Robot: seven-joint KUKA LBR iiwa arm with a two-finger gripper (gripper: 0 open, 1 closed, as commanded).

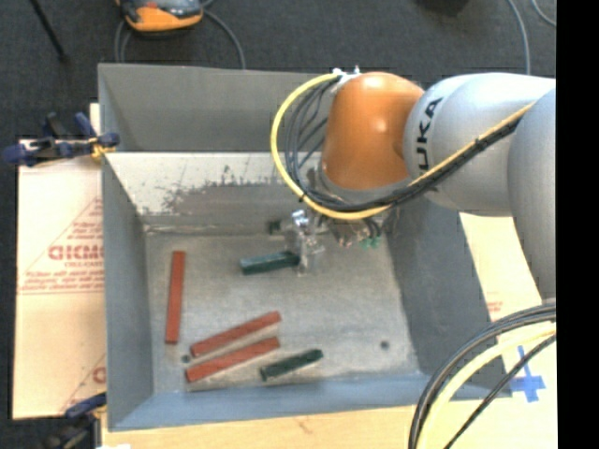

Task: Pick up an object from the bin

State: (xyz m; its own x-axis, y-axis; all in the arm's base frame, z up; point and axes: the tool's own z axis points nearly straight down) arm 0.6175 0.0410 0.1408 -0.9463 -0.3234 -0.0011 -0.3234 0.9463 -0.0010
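Observation:
My gripper hangs under the arm's orange cover, over the back middle of the bin floor. A dark green stick lies flat just to its left, and the stick's right end reaches the gripper's tip. Whether that end is gripped or only touched I cannot tell. Two red sticks lie side by side nearer the front, well apart from the gripper.
A third red stick lies lengthwise near the left wall. A second dark green stick rests by the front wall. The arm and its cable loops cover the bin's back right part.

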